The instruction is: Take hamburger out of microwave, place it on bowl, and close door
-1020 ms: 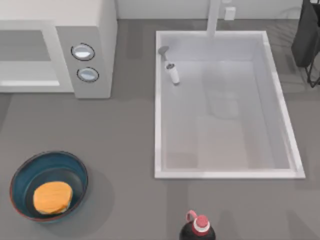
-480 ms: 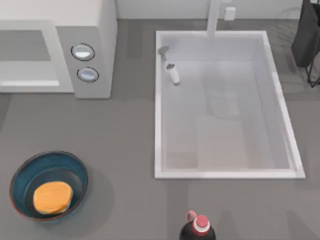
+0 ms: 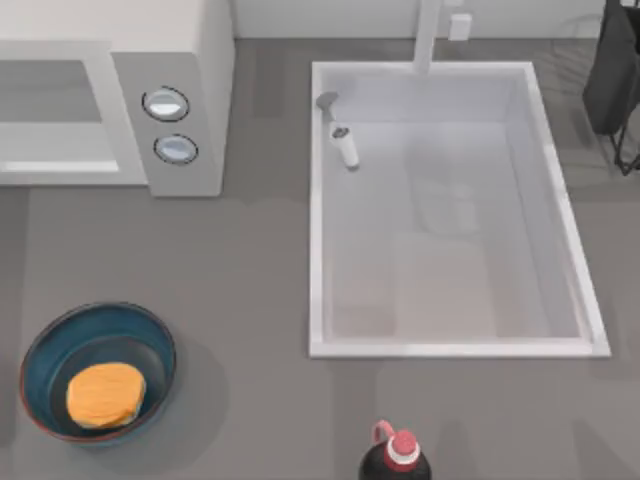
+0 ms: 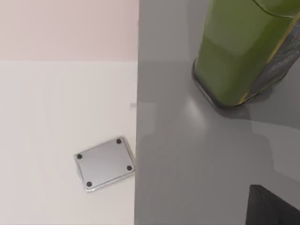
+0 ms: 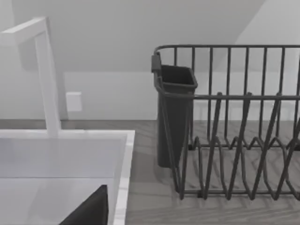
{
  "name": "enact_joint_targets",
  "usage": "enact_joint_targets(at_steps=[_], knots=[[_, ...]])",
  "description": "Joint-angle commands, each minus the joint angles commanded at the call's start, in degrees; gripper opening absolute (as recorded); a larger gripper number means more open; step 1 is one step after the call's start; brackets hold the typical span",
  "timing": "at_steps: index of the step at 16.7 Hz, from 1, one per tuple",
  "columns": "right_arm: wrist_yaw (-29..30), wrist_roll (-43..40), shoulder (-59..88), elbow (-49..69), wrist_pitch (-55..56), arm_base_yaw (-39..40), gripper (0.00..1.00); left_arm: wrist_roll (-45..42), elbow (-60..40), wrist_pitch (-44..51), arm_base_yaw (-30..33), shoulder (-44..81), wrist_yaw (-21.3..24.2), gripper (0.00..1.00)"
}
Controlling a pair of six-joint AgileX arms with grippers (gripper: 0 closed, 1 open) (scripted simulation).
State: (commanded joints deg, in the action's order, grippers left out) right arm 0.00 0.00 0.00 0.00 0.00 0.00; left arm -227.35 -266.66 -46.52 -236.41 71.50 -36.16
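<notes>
**Two grippers, grip state undetermined; hamburger in bowl, door open**

Left gripper [image 4: 274, 208]: a dark corner of it shows at the edge of the left wrist view, above the grey table [image 4: 187, 159]. I cannot tell how wide it stands or whether it has hold of anything.

Around it in that view: a tall green container [image 4: 239, 51] stands upright on the grey surface. A white surface borders the grey one and carries a small silver plate [image 4: 105, 163] with four dark screws.

Right gripper [image 5: 89, 211]: a dark wedge of it shows over the white sink [image 5: 123, 178]. Its grip cannot be told either.

Beyond it, the white faucet [image 5: 47, 75] rises behind the basin. A dark wire dish rack [image 5: 234, 140] with a dark cutlery cup [image 5: 176, 112] stands just beside the sink.

Top view:
- Hamburger [image 3: 105, 394] lies inside the bowl [image 3: 100, 322], at the table's near left.
- Microwave [image 3: 190, 40] sits at the far left, well apart from the bowl.
- Door [image 3: 50, 110] is open, with the microwave's inside showing beside the two dials [image 3: 166, 103].
- A dark bottle with a red cap [image 3: 397, 455] stands at the near edge, just in front of the sink.
</notes>
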Motion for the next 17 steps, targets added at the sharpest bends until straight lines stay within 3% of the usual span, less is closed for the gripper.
enact_joint_targets(at_steps=[5, 12, 17], knots=[[0.0, 0.0, 0.0, 0.0, 0.0, 0.0, 1.0, 5.4, -11.4, 6.6, 5.0, 8.1, 2.3, 0.0], [0.0, 0.0, 0.0, 0.0, 0.0, 0.0, 1.0, 6.6, -12.8, 7.5, 6.0, 9.2, 2.9, 0.0], [0.0, 0.0, 0.0, 0.0, 0.0, 0.0, 1.0, 16.9, -24.2, 13.6, 17.5, 18.7, 9.0, 0.0]])
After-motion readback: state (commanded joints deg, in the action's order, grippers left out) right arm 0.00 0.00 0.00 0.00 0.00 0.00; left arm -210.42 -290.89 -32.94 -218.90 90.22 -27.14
